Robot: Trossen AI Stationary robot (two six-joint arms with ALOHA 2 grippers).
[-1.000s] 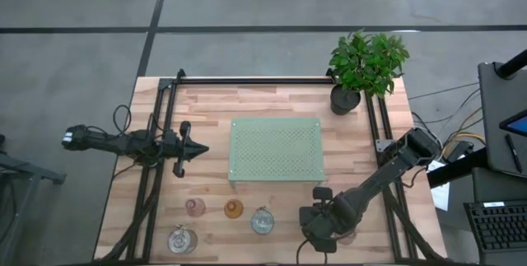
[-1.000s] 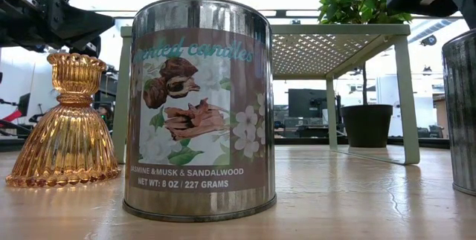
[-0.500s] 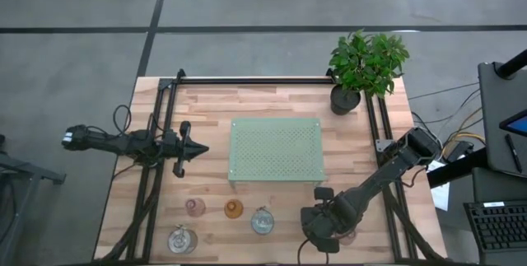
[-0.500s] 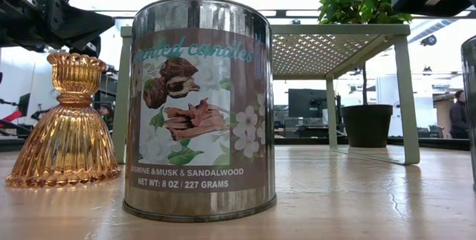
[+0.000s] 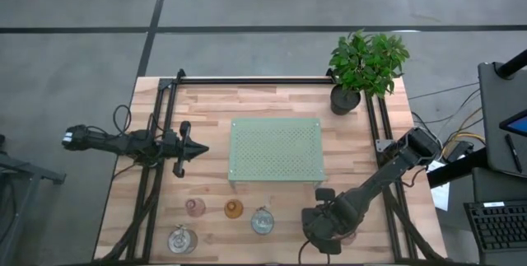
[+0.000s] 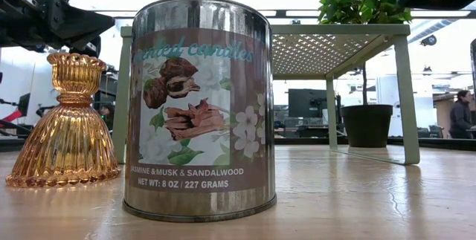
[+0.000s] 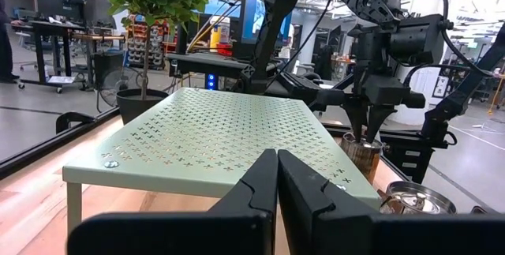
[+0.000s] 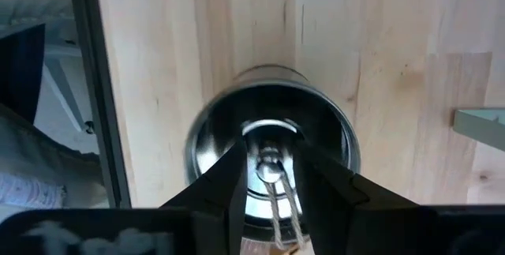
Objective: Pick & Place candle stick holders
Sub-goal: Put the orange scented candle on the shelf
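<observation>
My right gripper (image 5: 324,226) stands near the table's front edge, right of the middle, pointing down into a silvery tin holder (image 8: 213,125) and shut on something at its middle. The tin also shows under the gripper in the left wrist view (image 7: 361,151). A second silvery tin (image 5: 262,221), an amber holder (image 5: 234,209), a pale pink holder (image 5: 195,207) and a third silvery one (image 5: 181,239) stand on their bases near the front edge. Another pink holder (image 5: 350,235) shows partly beside my right gripper. My left gripper (image 5: 202,148) is shut and empty, left of the green tray (image 5: 276,151). My right gripper comes from above, pointing down, with both fingers (image 8: 237,168) inside the tin's open top. They are pinched on a small part at the tin's middle (image 8: 271,159); what that part is I cannot tell. Whether the tin's base is clear of the table does not show.
The green perforated tray stands on legs at the table's middle. A potted plant (image 5: 366,60) stands at the far right corner. Black frame rails (image 5: 165,134) run along the table's left, right and far sides. A person (image 6: 462,114) shows far off in the room.
My right gripper has gone a little toward the table's right edge with the silvery tin. In the low view that tin has drifted almost out of the picture's right edge. My left gripper has kept still.
</observation>
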